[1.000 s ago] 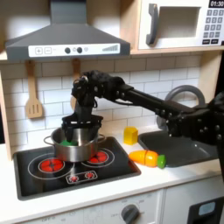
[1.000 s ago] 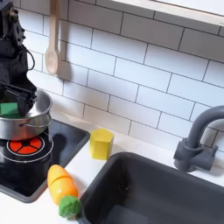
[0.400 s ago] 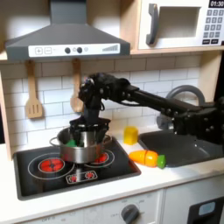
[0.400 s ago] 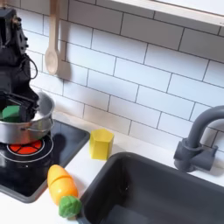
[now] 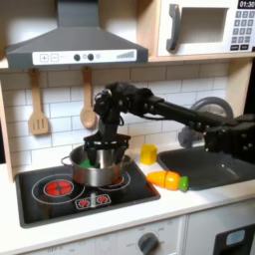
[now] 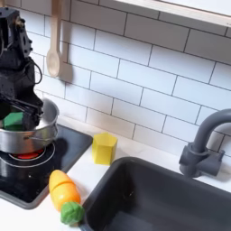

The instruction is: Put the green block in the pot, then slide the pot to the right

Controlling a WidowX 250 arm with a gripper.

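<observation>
In the second exterior view the pot (image 6: 27,133) is cut off at the 9 o'clock edge. In both exterior views the gripper (image 5: 105,149) reaches into it, fingers too blurred to tell their state, partly hiding the green block (image 6: 13,119).

The pot (image 5: 98,165), pushed from inside by the gripper (image 5: 106,145), has been displaced toward the first exterior view's right across the stovetop (image 5: 40,187), the green block (image 6: 13,119) carried inside.
</observation>
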